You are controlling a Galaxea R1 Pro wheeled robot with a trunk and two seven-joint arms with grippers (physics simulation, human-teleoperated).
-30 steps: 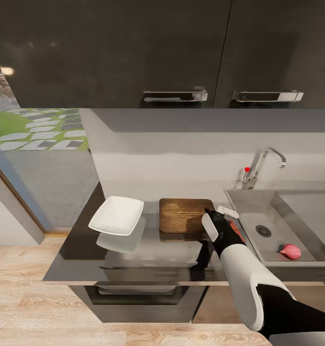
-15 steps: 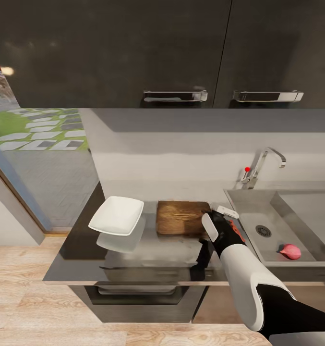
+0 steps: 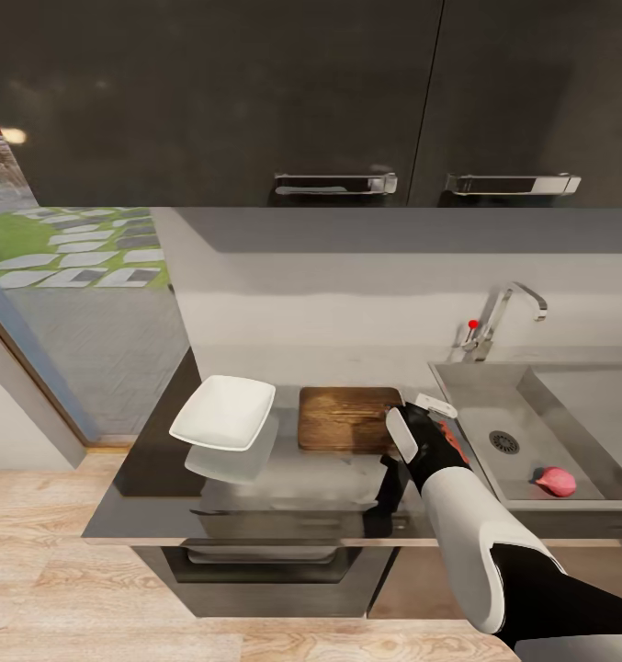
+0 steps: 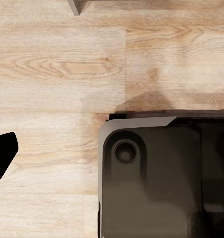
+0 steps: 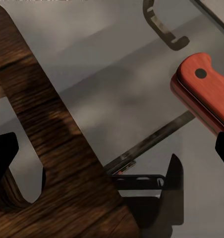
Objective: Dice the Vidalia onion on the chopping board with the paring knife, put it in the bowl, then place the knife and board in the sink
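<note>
Right end effector (image 3: 419, 416) low over bench (image 3: 255, 496), fingers apart, straddling gap between chopping board (image 3: 347, 418) edge and paring knife (image 5: 203, 89). Knife: light, stiff, thin; likely best gripped at red handle. Bench glossy, probably slippery. Bowl (image 3: 223, 412) beside board. Vidalia onion (image 3: 557, 480) in sink (image 3: 577, 405). Dark cabinets above.

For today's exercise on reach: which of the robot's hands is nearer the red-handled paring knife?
Right. The right hand hovers directly over the red-handled paring knife beside the brown wooden board; the left hand points at the wooden floor, away from it.
</note>
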